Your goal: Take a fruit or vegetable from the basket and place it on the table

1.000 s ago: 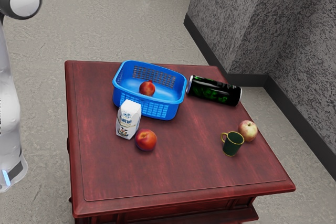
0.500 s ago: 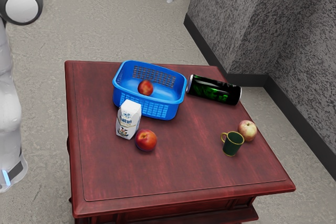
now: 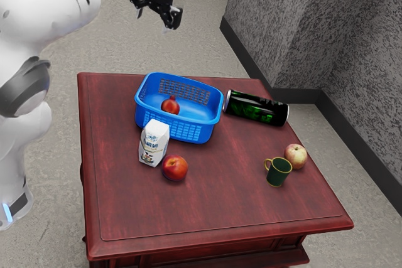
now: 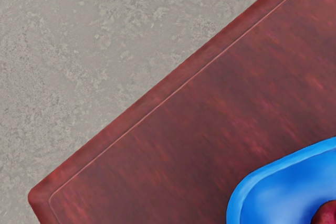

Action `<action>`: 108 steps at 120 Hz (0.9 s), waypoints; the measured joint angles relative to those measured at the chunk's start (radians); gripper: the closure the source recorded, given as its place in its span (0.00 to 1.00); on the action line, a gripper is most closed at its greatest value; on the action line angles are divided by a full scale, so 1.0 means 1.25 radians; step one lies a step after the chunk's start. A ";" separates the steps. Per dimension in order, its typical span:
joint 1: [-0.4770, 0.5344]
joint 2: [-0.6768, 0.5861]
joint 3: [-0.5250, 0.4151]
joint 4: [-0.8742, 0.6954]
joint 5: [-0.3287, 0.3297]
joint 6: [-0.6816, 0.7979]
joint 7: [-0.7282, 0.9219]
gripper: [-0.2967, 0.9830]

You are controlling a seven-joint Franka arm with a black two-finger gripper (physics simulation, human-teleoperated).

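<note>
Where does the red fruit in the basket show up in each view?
Exterior view: the fruit is left of the centre, inside the basket, behind the carton.
Wrist view: the fruit is in a corner, cut off by the picture's edge, with the basket's rim curving around it.
Shared landmark: the blue basket.

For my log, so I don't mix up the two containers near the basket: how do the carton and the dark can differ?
The carton stands upright, while the can lies on its side. The carton is white with printing; the can is black with green patches. The carton is boxy with a folded-looking top, the can round and longer in shape. Both rest on the table, outside the blue basket.
</note>
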 joint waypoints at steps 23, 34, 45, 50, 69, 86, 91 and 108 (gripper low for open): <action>-0.153 0.047 0.003 -0.047 0.035 0.125 -0.051 0.25; -0.171 0.050 0.003 -0.047 0.039 0.138 -0.079 0.25; -0.158 0.065 -0.015 -0.033 0.041 0.138 -0.131 0.25; -0.146 0.072 -0.032 -0.025 0.042 0.135 -0.157 0.25; -0.201 0.121 -0.059 -0.020 0.037 0.109 -0.245 0.25; -0.217 0.093 -0.068 -0.036 0.017 0.090 -0.305 0.25; -0.205 0.064 -0.071 -0.046 0.007 0.086 -0.319 0.25; -0.166 0.038 -0.109 -0.060 -0.030 0.080 -0.360 0.25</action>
